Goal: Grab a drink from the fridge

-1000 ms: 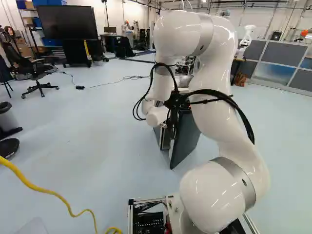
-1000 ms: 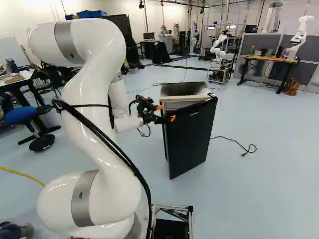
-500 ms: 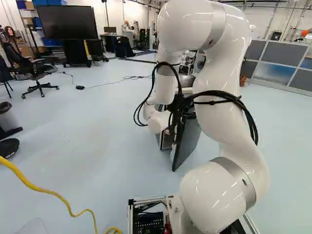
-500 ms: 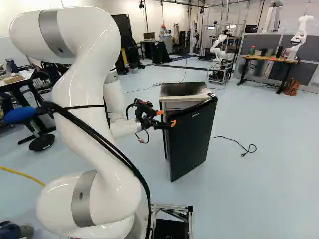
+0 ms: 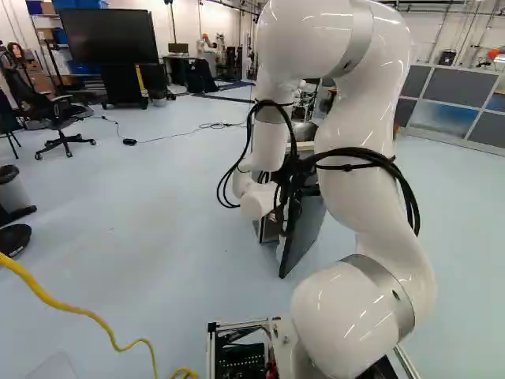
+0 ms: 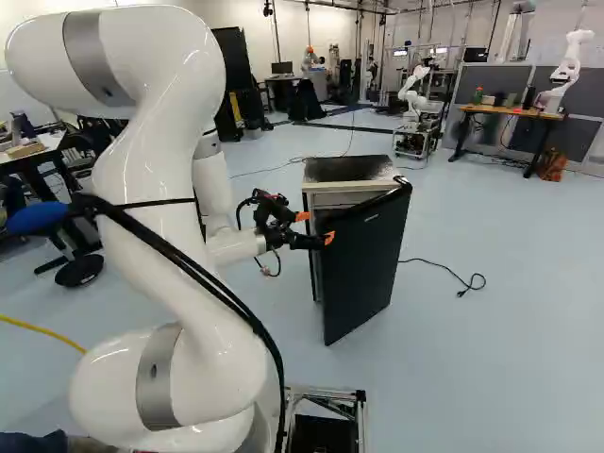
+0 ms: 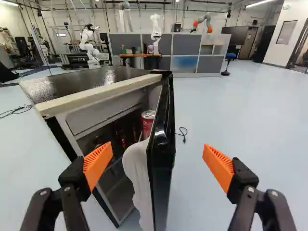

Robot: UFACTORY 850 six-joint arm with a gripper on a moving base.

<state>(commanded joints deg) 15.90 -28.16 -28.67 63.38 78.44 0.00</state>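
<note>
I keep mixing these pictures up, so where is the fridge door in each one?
Left base view: the fridge door is just right of the middle, partly behind the arm.
Right base view: right of the middle, its black outer face showing.
Wrist view: ahead of the open claw.
Shared landmark: the grey partition at the back.

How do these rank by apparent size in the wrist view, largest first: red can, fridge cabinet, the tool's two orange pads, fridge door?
1. fridge cabinet
2. fridge door
3. orange pads, too alike to rank against each other, and flattered by nearness to the camera
4. red can, partly hidden
</note>
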